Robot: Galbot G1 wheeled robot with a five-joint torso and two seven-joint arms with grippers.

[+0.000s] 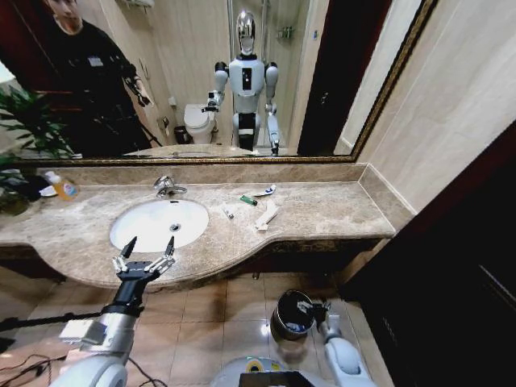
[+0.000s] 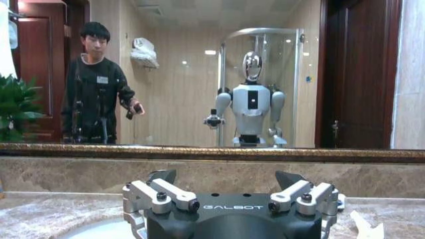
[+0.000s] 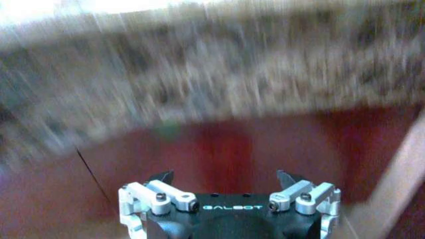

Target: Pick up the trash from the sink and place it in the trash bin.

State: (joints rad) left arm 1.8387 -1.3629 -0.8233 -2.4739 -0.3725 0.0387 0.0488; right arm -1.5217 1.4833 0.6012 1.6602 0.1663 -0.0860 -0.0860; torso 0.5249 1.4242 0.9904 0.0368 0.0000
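Trash lies on the marble table (image 1: 339,211) rather than in the sink (image 1: 159,222): a long white wrapper (image 1: 268,214), a green-ended tube (image 1: 248,200), a white tube with a blue end (image 1: 265,192) and a small white sachet (image 1: 228,213), all clustered ahead of the left claw (image 1: 145,256) and off to its right, beyond the basin's rim. The basin itself, directly ahead of that claw and just past its fingertips, looks bare.

These pieces are judged very light, thin and soft. The wrapper would likely crumple and slide on polished stone, so a pinch across its narrow width near the middle seems safest. The tubes are probably a little stiffer but smooth and prone to rolling; gripping across the body, not the cap end, should hold better.

The wrapper's long axis runs diagonally, its far end tilted toward the mirror and to the right. The green-ended tube lies roughly crosswise to the claw's reach, and the blue-ended one slants up toward the right.

The left claw hovers at the table's front edge with its fingers spread wide and nothing between them. The right claw (image 1: 311,308) hangs low beside the table, at the rim of the trash bin (image 1: 290,314) on the floor; its wrist view shows the fingers (image 3: 159,178) parted and holding nothing.
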